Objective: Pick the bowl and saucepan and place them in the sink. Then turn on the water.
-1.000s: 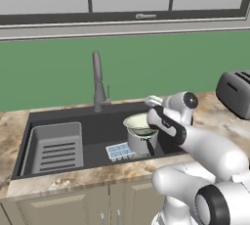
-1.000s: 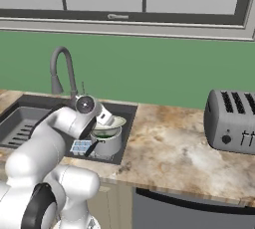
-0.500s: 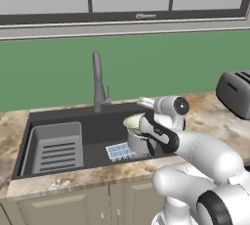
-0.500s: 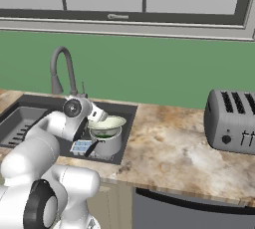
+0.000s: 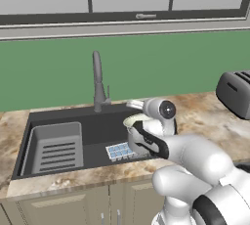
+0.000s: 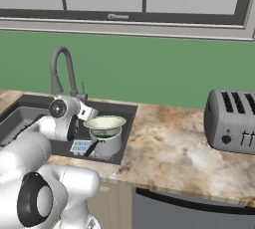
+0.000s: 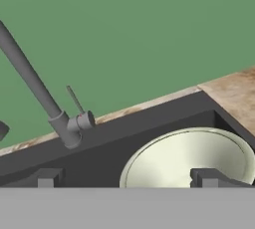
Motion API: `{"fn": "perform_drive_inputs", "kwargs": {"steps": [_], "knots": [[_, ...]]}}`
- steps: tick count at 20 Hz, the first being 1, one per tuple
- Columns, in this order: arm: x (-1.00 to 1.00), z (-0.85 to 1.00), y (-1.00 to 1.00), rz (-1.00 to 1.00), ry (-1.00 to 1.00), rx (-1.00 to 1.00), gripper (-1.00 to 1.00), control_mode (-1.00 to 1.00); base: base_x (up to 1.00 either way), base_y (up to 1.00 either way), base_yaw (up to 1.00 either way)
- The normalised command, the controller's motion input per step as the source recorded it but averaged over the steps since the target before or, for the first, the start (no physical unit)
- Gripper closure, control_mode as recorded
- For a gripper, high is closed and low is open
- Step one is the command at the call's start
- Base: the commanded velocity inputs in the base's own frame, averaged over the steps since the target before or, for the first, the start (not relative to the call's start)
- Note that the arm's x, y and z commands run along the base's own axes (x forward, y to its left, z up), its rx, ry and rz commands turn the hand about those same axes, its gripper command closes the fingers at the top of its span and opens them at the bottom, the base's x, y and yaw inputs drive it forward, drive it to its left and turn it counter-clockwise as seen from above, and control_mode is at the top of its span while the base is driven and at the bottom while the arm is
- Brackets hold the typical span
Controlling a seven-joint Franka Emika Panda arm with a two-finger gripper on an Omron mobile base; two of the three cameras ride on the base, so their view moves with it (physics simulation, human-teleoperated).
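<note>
The pale greenish-white bowl [image 5: 136, 120] [image 6: 104, 122] [image 7: 189, 158] rests on top of the silver saucepan [image 5: 140, 143] [image 6: 108, 144], which stands at the right end of the dark sink [image 5: 73, 121] [image 6: 20, 116]. The saucepan's dark handle points toward the counter front. My gripper [image 5: 132, 105] [image 6: 89, 112] [image 7: 127, 178] hovers just above the bowl's rim, open, with nothing between its fingertips [image 7: 47, 177]. It faces the back wall. The tall grey faucet [image 5: 97, 82] [image 6: 62, 71] [image 7: 35, 83] stands behind the sink to the left of the hand, and I see no water running from it.
A ribbed grey tray insert [image 5: 56, 146] fills the sink's left half. A small blue-and-white item [image 5: 119, 150] [image 6: 79, 147] lies on the sink floor beside the saucepan. A toaster [image 5: 237, 92] [image 6: 234, 121] stands on the marble counter [image 6: 169, 148] to the right.
My hand has swung a little to the left over the bowl, toward the faucet. The jaws stayed open. Bowl and saucepan have not moved.
</note>
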Motion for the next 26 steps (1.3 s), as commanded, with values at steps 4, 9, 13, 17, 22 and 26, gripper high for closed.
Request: {"fn": "perform_drive_inputs", "kwargs": {"steps": [4, 9, 13, 17, 22, 26], "knots": [[0.00, 0.00, 0.41, 0.00, 0.00, -0.06, -1.00, -1.00, 0.00, 0.00, 0.00], [0.00, 0.00, 0.35, 0.00, 0.00, -0.05, -1.00, -1.00, 0.00, 0.00, 0.00], [0.00, 0.00, 0.29, 0.00, 0.00, -0.03, -1.00, -1.00, 0.00, 0.00, 0.00], [0.00, 0.00, 0.28, 0.00, 0.00, -0.02, -1.00, -1.00, 0.00, 0.00, 0.00], [0.05, 0.00, 0.23, 0.00, 0.00, -0.01, -1.00, -1.00, 0.00, 0.00, 0.00], [0.15, -0.08, 0.09, 0.03, -0.02, 0.00, -1.00, -1.00, 0.00, 0.00, 0.00]]}}
